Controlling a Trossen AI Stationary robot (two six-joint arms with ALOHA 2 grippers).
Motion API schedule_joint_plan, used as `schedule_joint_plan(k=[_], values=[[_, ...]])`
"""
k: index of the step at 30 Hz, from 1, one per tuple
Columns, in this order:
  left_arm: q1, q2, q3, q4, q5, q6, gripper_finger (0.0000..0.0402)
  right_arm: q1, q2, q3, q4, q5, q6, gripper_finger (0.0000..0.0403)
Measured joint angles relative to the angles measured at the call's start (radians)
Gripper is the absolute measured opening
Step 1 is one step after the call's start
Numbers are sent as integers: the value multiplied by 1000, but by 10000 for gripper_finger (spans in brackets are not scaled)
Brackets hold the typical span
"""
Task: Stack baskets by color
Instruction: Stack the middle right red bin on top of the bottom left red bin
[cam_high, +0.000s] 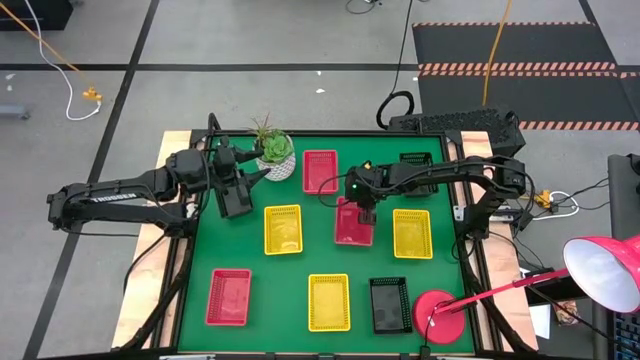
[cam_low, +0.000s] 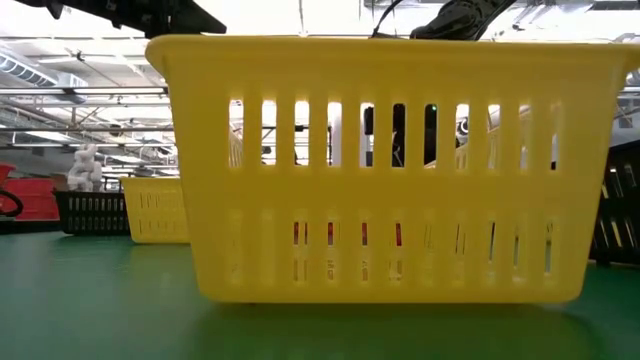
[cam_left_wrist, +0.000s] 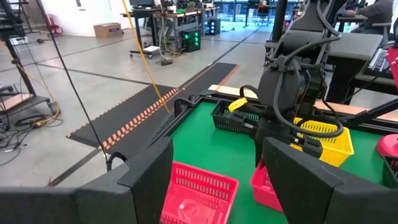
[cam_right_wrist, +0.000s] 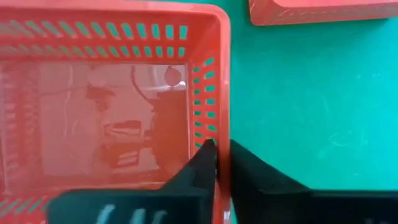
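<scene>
High view: a green table (cam_high: 290, 290) carries small lattice-walled baskets, with a white plant pot (cam_high: 277, 162) near its far edge as the landmark. Just right of the pot lies a red basket (cam_high: 320, 171). Farther right, at the far right corner, is a black basket (cam_high: 416, 170), partly under the right arm. Nearer than the pot sits a yellow basket (cam_high: 283, 229). To that one's right is the middle red basket (cam_high: 355, 222), then a second yellow basket (cam_high: 412, 233). Along the near edge, well away from the pot, stand a third red basket (cam_high: 228, 297), a third yellow basket (cam_high: 329, 302) and a second black basket (cam_high: 390, 304). A round red lamp base (cam_high: 437, 316) sits at the near right corner.

The right gripper (cam_high: 364, 205) is over the far end of the middle red basket. In the right wrist view its fingers (cam_right_wrist: 205, 163) are pressed together on that basket's thin side wall, one inside and one outside, pinching the rim.

The left gripper (cam_high: 232, 196) hovers just left of the pot, above the table, its fingers spread wide and holding nothing.

In the low view the near yellow basket fills the picture.
</scene>
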Motion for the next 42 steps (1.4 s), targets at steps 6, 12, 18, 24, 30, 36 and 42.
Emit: schedule_joint_plan(k=[6, 12, 18, 24, 30, 36, 42], values=[[0, 0, 0, -6, -5, 2, 253, 0, -34, 1, -1, -36, 29, 6], [0, 0, 0, -6, -9, 4, 253, 0, -140, 39, 23, -102, 80, 3], [0, 0, 0, -5, -13, 25, 253, 0, -208, 105, 88, -182, 146, 2], [0, 0, 1, -1, -15, 64, 253, 23, -192, 149, 230, -287, 251, 1], [-38, -1, 1, 42, 3, 181, 253, 28, -129, 184, 230, -310, 311, 1], [-160, 17, 10, 60, -55, 269, 253, 11, -70, 217, 205, -293, 320, 1], [-298, 100, 80, -119, -458, 124, 253, -7, -69, 219, 244, -62, 297, 1]])
